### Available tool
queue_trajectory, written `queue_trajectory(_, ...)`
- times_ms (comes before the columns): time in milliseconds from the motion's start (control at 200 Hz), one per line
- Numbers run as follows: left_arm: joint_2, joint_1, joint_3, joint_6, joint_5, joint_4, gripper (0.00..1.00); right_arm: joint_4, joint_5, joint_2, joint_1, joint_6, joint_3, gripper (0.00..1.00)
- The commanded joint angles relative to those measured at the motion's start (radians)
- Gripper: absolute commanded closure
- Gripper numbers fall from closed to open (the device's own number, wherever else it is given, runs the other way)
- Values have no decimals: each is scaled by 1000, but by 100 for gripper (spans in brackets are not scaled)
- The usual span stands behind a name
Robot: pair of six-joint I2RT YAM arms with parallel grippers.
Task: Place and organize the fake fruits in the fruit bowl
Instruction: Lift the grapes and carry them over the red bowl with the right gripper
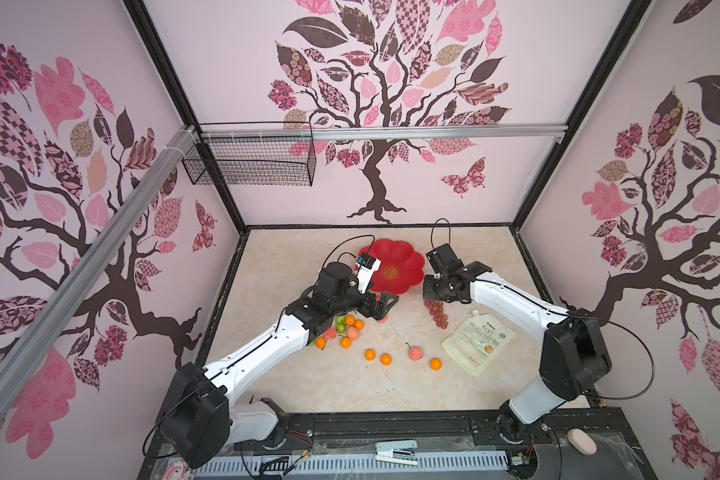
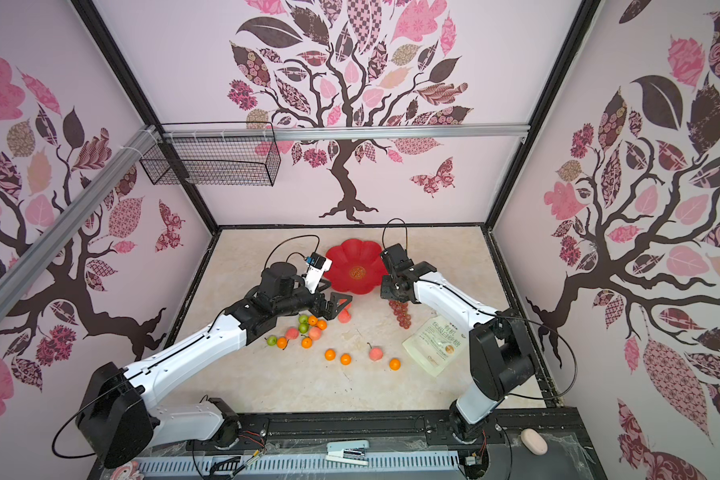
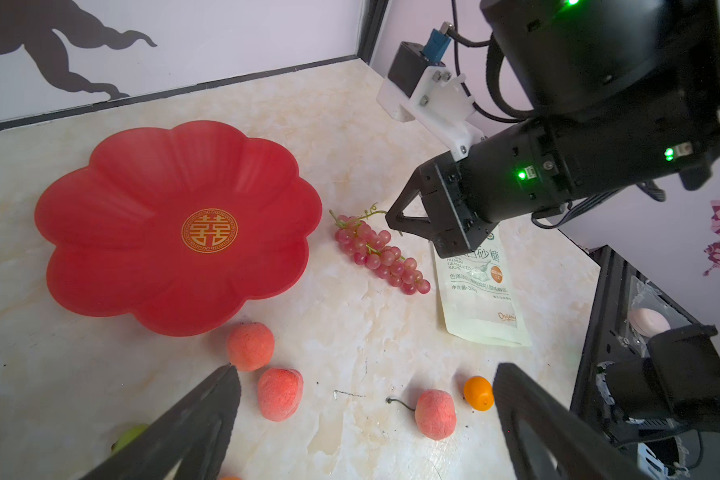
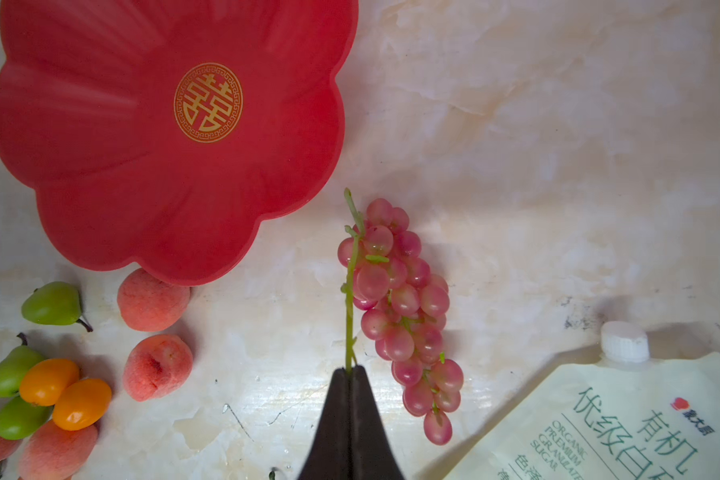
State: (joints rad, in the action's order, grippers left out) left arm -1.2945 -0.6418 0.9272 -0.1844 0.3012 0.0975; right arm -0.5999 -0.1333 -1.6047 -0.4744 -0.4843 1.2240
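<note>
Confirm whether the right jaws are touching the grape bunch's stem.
Touching. In the right wrist view the right gripper, jaws shut, pinches the green stem of the grape bunch; no gap shows.

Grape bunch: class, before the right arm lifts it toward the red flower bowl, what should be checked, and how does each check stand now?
1. Right gripper shut on the grape bunch at its green stem: ok.
2. Thin stem alone will bear the lift: cannot tell.
3. Red flower bowl empty, with room for the bunch: ok.
4. Bunch lies apart from the sugar pouch: ok.
5. Left gripper open and empty, by the peaches in front of the bowl: ok.
</note>
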Motion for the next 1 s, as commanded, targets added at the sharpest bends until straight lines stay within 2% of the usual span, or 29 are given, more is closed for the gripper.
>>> queue_trajectory(0,19,3,6,-14,-30,-28,1,-44,-9,72,5,24,52,100)
queue_trajectory(230,-4,2,32,-8,-13,-19,1,-73,-33,138,6,38,105,100)
queue_trajectory(490,-43,2,156,7,6,89,2,-129,-53,187,5,61,221,100)
queue_trajectory(660,-79,9,228,-8,-9,129,2,-173,-48,164,6,80,347,100)
queue_trajectory(870,-161,68,338,-53,3,208,2,-204,-22,76,6,95,536,100)
queue_trajectory(995,-221,94,413,-78,-95,289,2,-200,-2,2,6,96,616,100)
